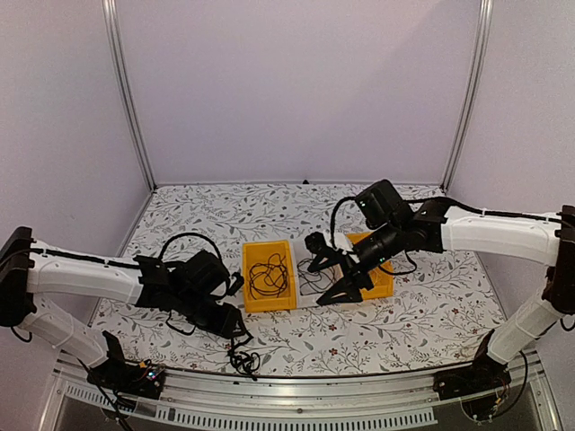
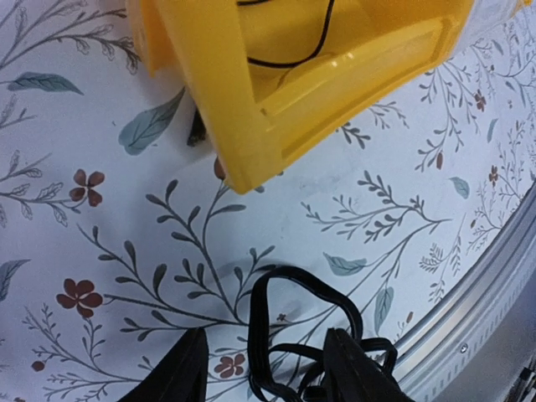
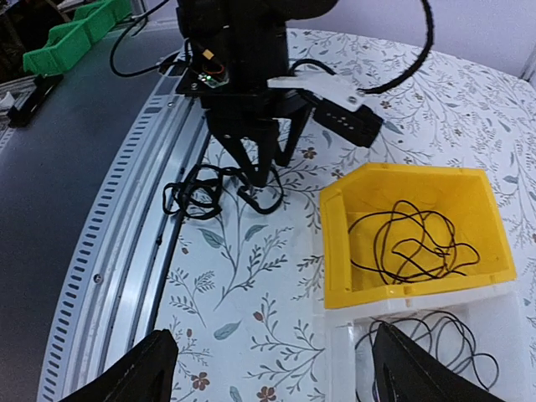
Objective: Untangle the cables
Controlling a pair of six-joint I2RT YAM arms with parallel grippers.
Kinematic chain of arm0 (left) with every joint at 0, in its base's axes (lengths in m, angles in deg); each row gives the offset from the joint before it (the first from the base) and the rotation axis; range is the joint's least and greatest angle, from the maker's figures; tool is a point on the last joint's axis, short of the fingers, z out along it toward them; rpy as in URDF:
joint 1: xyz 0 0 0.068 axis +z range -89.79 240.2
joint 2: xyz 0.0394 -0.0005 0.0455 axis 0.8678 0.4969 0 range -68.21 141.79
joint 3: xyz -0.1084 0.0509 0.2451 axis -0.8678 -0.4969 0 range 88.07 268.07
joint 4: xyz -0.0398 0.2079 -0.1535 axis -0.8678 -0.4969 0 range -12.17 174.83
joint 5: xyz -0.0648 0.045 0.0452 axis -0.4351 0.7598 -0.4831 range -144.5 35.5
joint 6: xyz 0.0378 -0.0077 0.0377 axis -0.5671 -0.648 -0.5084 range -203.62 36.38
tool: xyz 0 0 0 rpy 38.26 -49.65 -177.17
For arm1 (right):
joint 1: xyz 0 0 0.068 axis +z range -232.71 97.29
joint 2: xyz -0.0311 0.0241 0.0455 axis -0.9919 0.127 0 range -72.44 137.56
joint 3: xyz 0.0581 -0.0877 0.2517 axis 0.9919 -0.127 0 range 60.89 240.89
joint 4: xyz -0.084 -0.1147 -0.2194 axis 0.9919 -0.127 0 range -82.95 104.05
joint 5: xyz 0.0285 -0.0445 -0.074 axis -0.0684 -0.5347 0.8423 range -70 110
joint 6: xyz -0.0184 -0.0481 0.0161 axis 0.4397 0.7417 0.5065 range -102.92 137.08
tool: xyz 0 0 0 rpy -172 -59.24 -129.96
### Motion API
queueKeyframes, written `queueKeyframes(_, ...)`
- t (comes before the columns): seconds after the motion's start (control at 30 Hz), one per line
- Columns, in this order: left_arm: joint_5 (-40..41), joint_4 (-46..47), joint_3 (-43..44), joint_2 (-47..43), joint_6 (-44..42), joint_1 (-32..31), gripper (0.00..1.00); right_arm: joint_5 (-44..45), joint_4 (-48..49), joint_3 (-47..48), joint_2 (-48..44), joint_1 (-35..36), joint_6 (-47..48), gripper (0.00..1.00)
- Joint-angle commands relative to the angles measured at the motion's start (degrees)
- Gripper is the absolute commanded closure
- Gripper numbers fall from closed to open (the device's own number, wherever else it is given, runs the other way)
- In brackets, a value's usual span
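Top external shows our left gripper [image 1: 237, 329] left of the bin [image 1: 269, 303] and nearer the arm bases. Its fingers are spread and clasp nothing, with a loose cable [image 1: 243, 361] lying between them on the table [image 1: 180, 215]. Inside the bin we see a tangle [image 1: 269, 274]. Just right of the bin, a white tray [image 1: 305, 296] holds another cable [image 1: 312, 269]. Our right gripper [image 1: 332, 268] hangs over that tray, jaws wide apart and empty.
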Motion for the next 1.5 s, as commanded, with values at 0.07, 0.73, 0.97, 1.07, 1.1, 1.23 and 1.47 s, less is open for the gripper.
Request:
queueKeyframes(0.07, 3.85, 4.18, -2.47, -1.99, 1.75, 0.82, 0.52, -6.31, -3.59, 8.25, 13.07, 11.20, -3.69, 0.15)
queueKeyframes(0.73, 18.53, -0.03, -6.21, -23.04, 5.80, 3.12, 0.46, -12.15, -7.14, 29.01, 40.44, 20.20, -10.46, 0.28)
queueKeyframes(0.97, 19.18, -0.06, -6.63, -23.86, 5.59, 3.18, 0.46, -15.12, -8.18, 31.79, 43.84, 20.36, -11.54, 0.35)
queueKeyframes(1.07, 19.04, 0.21, -7.02, -24.27, 5.66, 3.20, 0.46, -16.79, -8.17, 32.63, 44.78, 20.38, -12.16, 0.40)
queueKeyframes(1.1, 19.08, 0.31, -7.16, -24.35, 5.59, 3.19, 0.46, -17.36, -7.99, 32.89, 45.06, 20.38, -12.46, 0.42)
queueKeyframes(1.23, 19.28, 0.99, -7.56, -24.28, 5.24, 3.13, 0.46, -18.76, -7.94, 34.12, 45.60, 20.38, -13.28, 0.76)
queueKeyframes(1.47, 18.93, 3.99, -7.57, -25.29, 0.24, 3.02, 0.46, -17.99, -12.29, 35.00, 40.04, 20.23, -12.60, 1.00)
